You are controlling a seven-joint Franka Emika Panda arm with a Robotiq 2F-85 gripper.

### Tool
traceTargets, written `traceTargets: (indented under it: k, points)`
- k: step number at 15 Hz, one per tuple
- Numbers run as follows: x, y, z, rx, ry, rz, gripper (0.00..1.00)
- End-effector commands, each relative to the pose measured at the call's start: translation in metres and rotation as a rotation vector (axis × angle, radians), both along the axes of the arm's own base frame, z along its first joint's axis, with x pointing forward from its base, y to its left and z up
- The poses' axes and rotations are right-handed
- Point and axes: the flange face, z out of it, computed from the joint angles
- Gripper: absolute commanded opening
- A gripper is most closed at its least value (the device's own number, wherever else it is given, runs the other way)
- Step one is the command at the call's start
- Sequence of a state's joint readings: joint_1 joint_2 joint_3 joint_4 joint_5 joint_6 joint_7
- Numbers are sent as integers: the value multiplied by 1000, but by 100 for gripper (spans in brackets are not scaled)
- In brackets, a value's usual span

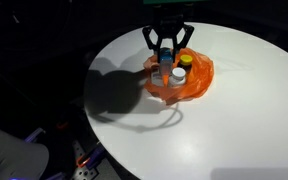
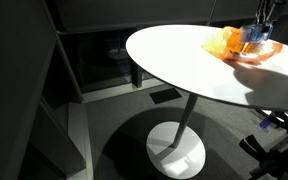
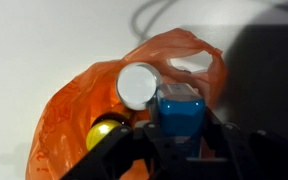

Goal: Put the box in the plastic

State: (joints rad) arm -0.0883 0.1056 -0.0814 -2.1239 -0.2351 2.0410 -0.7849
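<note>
box point(image 3: 180, 112) held above bag point(image 3: 64, 125), bag on table point(image 1: 239, 125)

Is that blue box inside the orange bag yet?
Not yet, just above its mouth: in the wrist view the blue box has orange bag around it, with the gripper straddling it. It's gripped.

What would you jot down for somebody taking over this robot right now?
Gripper: shut on the blue box, held right over the orange plastic bag on the white table.
In the bag: a white-capped bottle and a yellow item.
Done: box gripped and at the bag's opening.
Left: lower it in, let go, pull the arm clear.
</note>
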Motion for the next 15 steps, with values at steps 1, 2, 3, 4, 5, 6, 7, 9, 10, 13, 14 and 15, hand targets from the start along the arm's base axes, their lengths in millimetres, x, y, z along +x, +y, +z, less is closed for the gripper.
traceTargets:
  k: [1, 2, 3, 4, 5, 6, 7, 9, 10, 13, 14, 15]
  points:
    - [14, -2, 3, -12, -2, 8, 18]
    - [16, -1, 3, -13, -7, 15, 18]
    - [19, -1, 3, -14, -10, 18, 18]
    - [22, 0, 4, -15, -13, 22, 18]
    - [25, 1, 4, -15, -16, 26, 18]
    - [27, 3, 3, -15, -18, 30, 18]
    - [30, 5, 3, -14, -20, 36, 18]
    - [34, 9, 0, -10, -19, 46, 18]
    - [35, 11, -1, -9, -19, 49, 68]
    - [37, 15, -2, -8, -18, 58, 84]
    - [37, 17, -1, -10, -19, 61, 91]
    - [35, 19, 2, -9, -20, 63, 99]
